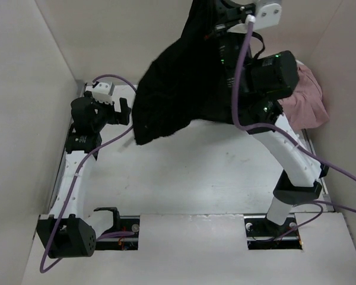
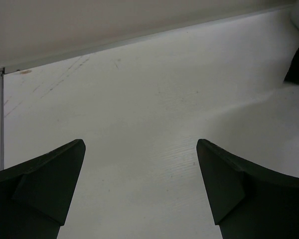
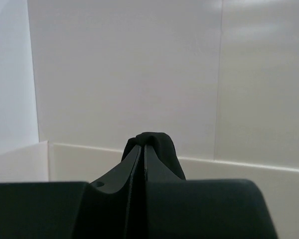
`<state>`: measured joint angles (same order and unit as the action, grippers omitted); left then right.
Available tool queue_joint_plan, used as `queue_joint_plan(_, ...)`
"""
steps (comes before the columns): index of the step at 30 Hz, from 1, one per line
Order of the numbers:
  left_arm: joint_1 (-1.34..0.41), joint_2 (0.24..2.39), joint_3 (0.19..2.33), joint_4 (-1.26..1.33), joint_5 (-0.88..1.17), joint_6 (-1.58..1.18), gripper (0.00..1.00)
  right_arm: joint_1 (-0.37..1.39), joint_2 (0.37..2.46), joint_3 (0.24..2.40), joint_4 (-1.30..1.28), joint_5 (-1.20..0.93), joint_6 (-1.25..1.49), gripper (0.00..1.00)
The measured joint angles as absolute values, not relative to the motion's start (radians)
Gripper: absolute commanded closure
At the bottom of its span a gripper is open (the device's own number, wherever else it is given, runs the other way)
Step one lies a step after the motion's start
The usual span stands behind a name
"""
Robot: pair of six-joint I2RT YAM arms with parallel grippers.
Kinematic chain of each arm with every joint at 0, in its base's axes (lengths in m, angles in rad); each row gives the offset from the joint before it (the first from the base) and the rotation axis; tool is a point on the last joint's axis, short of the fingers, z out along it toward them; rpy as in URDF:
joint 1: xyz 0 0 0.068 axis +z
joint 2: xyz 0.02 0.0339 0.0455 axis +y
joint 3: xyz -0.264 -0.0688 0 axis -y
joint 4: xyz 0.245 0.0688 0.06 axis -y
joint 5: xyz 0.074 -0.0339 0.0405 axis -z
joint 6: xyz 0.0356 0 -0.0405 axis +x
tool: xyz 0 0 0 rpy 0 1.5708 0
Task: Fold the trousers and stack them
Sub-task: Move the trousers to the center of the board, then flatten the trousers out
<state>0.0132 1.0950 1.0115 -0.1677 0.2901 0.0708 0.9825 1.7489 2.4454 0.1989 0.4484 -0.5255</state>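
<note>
One pair of limp, rumpled black trousers (image 1: 166,95).

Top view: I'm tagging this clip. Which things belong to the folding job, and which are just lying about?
Job: black trousers, pinched in the right gripper; pink garment, probably for the stack.
Lying about: left gripper, open over the table; purple cables.

Garments: two. One pair of black trousers (image 1: 172,101) hangs above the far side of the table (image 1: 196,178); one pink garment (image 1: 308,101) lies at its far right corner.
Arms: two, mounted at the table's near edge.
Grippers: two, the left gripper (image 2: 139,144) and the right gripper (image 3: 143,147).
Purple cables (image 1: 240,77): two, one per arm.
Tables: one.
</note>
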Motion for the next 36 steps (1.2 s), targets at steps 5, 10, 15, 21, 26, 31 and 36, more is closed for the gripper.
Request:
queue_joint_plan(5, 0.04, 1.092, 1.034, -0.154, 0.313, 0.07, 0.0, 0.938, 1.819, 2.375, 0.123, 0.471, -0.381, 0.89)
queue_joint_plan(10, 0.049, 1.092, 1.036, -0.145, 0.321, 0.073, 0.0, 0.805, 1.827, 2.066, 0.009, 0.465, -0.162, 0.08)
queue_joint_plan(15, 0.058, 1.084, 1.014, -0.146, 0.321, 0.114, 0.0, 0.645, 1.824, 1.748, -0.177, 0.435, 0.03, 0.0)
queue_joint_plan(21, 0.073, 1.049, 0.943, -0.178, 0.271, 0.18, 0.0, 0.613, 1.618, 1.382, -0.267, 0.326, 0.295, 0.0)
queue_joint_plan(26, 0.098, 0.988, 0.852, -0.224, 0.19, 0.204, 0.0, 0.778, 1.509, 1.229, -0.197, 0.131, 0.508, 0.0)
queue_joint_plan(31, 0.097, 0.928, 0.776, -0.287, 0.148, 0.213, 0.0, 0.934, 1.589, 1.151, -0.156, 0.019, 0.645, 0.0)
queue_joint_plan(36, 0.095, 0.907, 0.754, -0.326, 0.125, 0.213, 0.0, 0.963, 1.67, 1.129, -0.155, 0.01, 0.726, 0.03)
